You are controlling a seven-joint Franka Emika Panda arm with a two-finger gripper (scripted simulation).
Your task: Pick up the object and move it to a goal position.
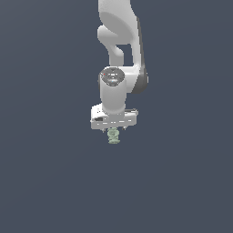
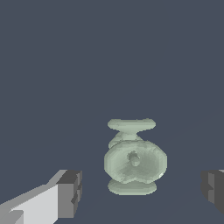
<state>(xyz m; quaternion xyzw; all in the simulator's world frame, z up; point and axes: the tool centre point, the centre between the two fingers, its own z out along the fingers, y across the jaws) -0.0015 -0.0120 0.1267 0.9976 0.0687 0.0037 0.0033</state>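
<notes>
White Panda arm point(image 1: 119, 45) comes down from the top of the exterior view, wrist pointing straight down, claw point(image 1: 113, 129) at the bottom of it. Small pale grey-green figurine point(image 1: 113, 136) sits directly under the claw body, poking out just below it, roughly centred on the palm; knobbly stacked shape, much narrower than the claw housing. In the wrist view the figurine point(image 2: 134, 161) is seen from above: a wide lumpy disc with a small knob in the middle, a flatter ledge at each end. It lies between the two dark finger pads point(image 2: 70, 194), one pad on each side, clear gaps visible on both sides, so neither pad touches it. Claw point(image 2: 142, 190) is spread wide apart, not clamped on anything. Second pad is only partly in frame at the edge of the wrist view. Background is flat dark blue-grey surface point(image 1: 182, 182) everywhere, no edges or markings. Cannot tell from the exterior view whether the figurine rests on that surface or how high the claw hangs over it; finger tips are barely visible there.
</notes>
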